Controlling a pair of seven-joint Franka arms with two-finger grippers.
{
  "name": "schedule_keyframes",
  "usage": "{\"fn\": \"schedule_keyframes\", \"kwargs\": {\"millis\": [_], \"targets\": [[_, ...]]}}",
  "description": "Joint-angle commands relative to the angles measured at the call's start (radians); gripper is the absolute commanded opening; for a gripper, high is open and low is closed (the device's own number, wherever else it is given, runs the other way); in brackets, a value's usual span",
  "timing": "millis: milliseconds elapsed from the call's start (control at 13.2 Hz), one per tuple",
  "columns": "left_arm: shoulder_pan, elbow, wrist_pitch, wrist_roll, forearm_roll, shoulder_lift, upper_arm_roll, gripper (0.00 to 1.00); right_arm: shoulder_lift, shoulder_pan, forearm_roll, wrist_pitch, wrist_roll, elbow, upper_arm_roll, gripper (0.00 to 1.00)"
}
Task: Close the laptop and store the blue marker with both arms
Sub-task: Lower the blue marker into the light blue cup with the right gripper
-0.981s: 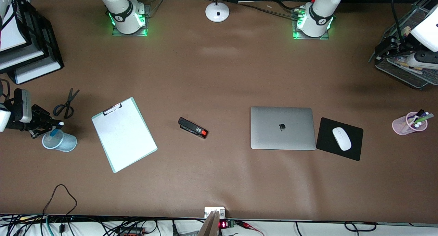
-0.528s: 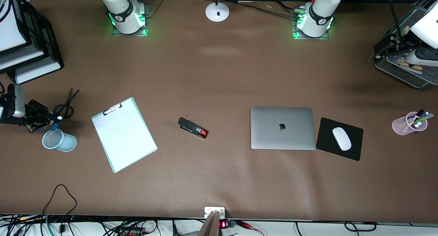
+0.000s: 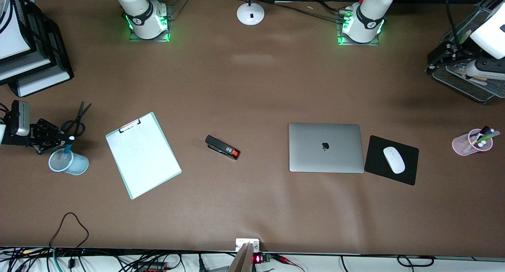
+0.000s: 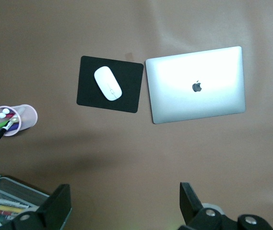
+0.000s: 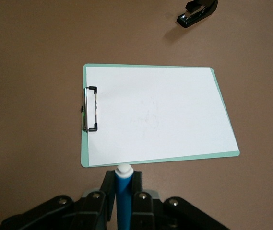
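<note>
The laptop (image 3: 325, 147) lies shut on the table, apple logo up; it also shows in the left wrist view (image 4: 196, 86). My right gripper (image 3: 59, 139) is at the right arm's end of the table, shut on the blue marker (image 3: 68, 146), which also shows in the right wrist view (image 5: 123, 191). The marker's white tip points up and its lower end hangs over the mouth of a light-blue mesh cup (image 3: 77, 165). In the right wrist view that gripper (image 5: 123, 179) clamps the marker between both fingers. My left gripper (image 3: 434, 60) is open and empty over a mesh tray; its own view (image 4: 124, 206) shows the fingers wide apart.
A clipboard (image 3: 143, 155) and a stapler (image 3: 222, 147) lie between the cup and the laptop. Scissors (image 3: 77, 120) lie by the right gripper. A black mouse pad (image 3: 375, 163) bears a white mouse (image 3: 393, 160). A pink cup (image 3: 461, 145) holds pens. A mesh tray (image 3: 465, 88) stands under the left gripper.
The right gripper has shifted slightly over the light-blue cup, and the marker is a little more upright. The left gripper has drifted a little toward the table's middle.
</note>
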Motion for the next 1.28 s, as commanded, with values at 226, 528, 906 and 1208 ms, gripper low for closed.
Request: {"fn": "schedule_keyframes", "kwargs": {"millis": [226,528,906,1208], "targets": [[0.004,0.025,0.043,0.021,-0.008,0.058,-0.006,1.0,0.076,-0.038,0.022,-0.008,-0.064,0.13,0.019,0.01],[0.012,0.028,0.048,0.022,-0.008,0.091,-0.002,1.0,0.113,-0.057,0.023,-0.002,-0.078,0.144,0.02,0.01],[0.029,0.042,0.04,0.025,-0.013,0.078,-0.012,1.0,0.159,-0.086,0.023,0.011,-0.078,0.163,0.02,0.01],[0.044,0.028,0.083,0.201,-0.019,0.072,-0.012,1.0,0.17,-0.087,0.025,0.023,-0.059,0.164,0.02,0.65]]}}
